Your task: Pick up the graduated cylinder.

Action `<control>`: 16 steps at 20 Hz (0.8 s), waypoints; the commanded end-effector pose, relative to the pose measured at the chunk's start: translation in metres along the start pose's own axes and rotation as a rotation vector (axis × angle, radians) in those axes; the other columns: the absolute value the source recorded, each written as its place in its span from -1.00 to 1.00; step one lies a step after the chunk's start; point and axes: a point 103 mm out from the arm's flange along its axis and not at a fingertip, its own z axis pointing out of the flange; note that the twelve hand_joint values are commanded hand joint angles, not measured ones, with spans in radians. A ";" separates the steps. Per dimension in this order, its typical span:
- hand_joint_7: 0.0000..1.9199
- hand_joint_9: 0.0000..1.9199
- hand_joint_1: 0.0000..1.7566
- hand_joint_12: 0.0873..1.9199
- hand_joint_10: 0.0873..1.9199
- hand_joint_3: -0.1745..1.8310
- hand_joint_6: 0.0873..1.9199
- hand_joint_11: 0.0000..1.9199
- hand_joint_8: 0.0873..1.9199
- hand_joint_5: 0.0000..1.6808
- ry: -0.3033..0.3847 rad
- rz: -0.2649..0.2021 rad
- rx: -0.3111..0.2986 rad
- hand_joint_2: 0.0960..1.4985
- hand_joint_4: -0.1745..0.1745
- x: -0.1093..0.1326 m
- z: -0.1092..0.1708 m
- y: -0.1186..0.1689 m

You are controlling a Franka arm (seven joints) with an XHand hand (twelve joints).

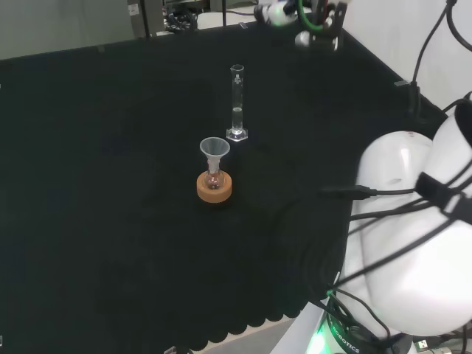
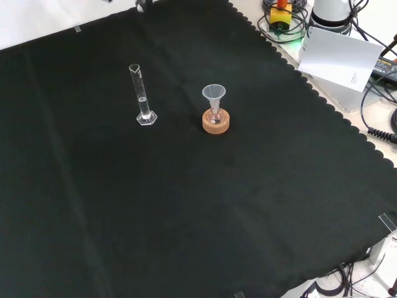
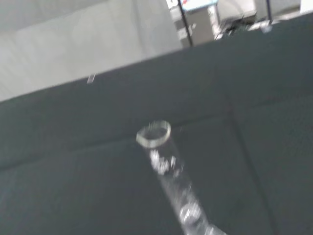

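A clear graduated cylinder (image 1: 237, 103) stands upright on its hexagonal foot on the black cloth, near the middle of the head view. In the front view the cylinder (image 2: 142, 96) is left of centre, toward the far side. The wrist view looks down along the cylinder (image 3: 168, 171) from above, its open mouth nearest the camera. Part of the hand (image 1: 310, 22), white and black with green cable, hangs at the head view's top edge, up and to the right of the cylinder and well apart from it. Nothing touches the cylinder.
A small flask with a clear funnel (image 1: 214, 151) in its neck sits on a cork ring (image 1: 214, 186), just in front of the cylinder in the head view and to its right (image 2: 215, 121) in the front view. The arm's white links (image 1: 413, 236) stand at the head view's right.
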 end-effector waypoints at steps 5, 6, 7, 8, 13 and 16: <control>-0.64 -0.36 -0.06 0.35 -0.45 -1.00 -1.00 -0.61 -0.36 -0.39 0.195 -0.015 0.107 0.39 -0.32 -0.032 0.098 -0.011; -0.63 -0.35 -0.05 0.34 -0.46 -1.00 -1.00 -0.59 -0.36 -0.38 0.211 -0.018 0.107 0.39 -0.32 -0.033 0.101 -0.011; -0.62 -0.34 -0.04 0.33 -0.47 -1.00 -1.00 -0.58 -0.37 -0.38 0.226 -0.021 0.107 0.38 -0.32 -0.035 0.104 -0.012; -0.62 -0.33 -0.03 0.33 -0.47 -1.00 -1.00 -0.57 -0.37 -0.38 0.238 -0.024 0.107 0.38 -0.32 -0.036 0.107 -0.012; -0.62 -0.34 0.00 0.32 -0.49 -1.00 -1.00 -0.59 -0.37 -0.35 0.307 -0.049 0.105 0.36 -0.31 -0.039 0.126 -0.009; -0.62 -0.35 0.01 0.32 -0.50 -1.00 -1.00 -0.62 -0.38 -0.35 0.332 -0.059 0.112 0.36 -0.30 -0.041 0.138 -0.005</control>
